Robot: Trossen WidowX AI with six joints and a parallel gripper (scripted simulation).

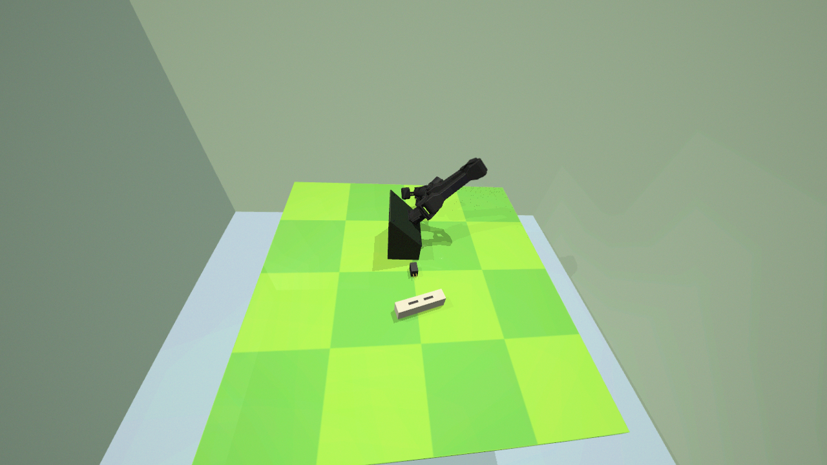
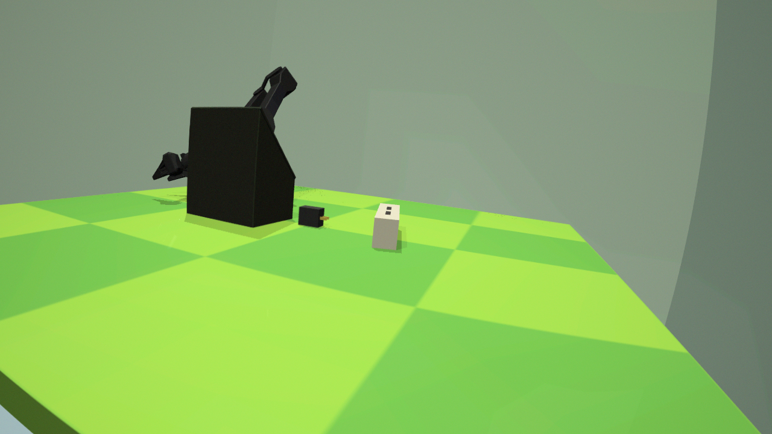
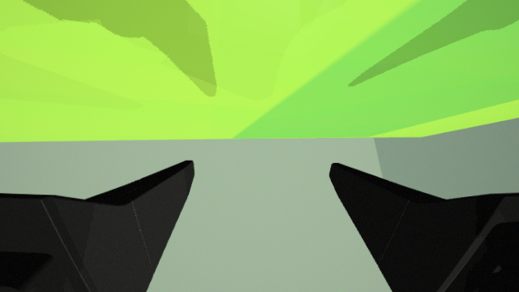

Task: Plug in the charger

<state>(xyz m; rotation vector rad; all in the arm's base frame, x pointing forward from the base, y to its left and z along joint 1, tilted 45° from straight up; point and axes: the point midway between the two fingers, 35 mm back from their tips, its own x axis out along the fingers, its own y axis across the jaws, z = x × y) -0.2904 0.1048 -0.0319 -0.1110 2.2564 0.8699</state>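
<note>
My claw [image 1: 406,193] [image 2: 160,178] [image 3: 264,168], apart and empty, is near the table's [image 1: 375,392] [image 2: 216,323] [image 3: 122,122] far edge; the charger [image 1: 413,268] [image 2: 310,216] lies apart from the strip [image 1: 420,307] [image 2: 386,232], grasp and insertion remaining.

Charger [image 1: 413,269] [image 2: 310,216]: on checkered mat [image 1: 375,382] [image 2: 226,345], between block [image 1: 402,241] [image 2: 222,161] and power strip [image 1: 420,305] [image 2: 385,232]. Strip: on same mat, apart from charger.
</note>
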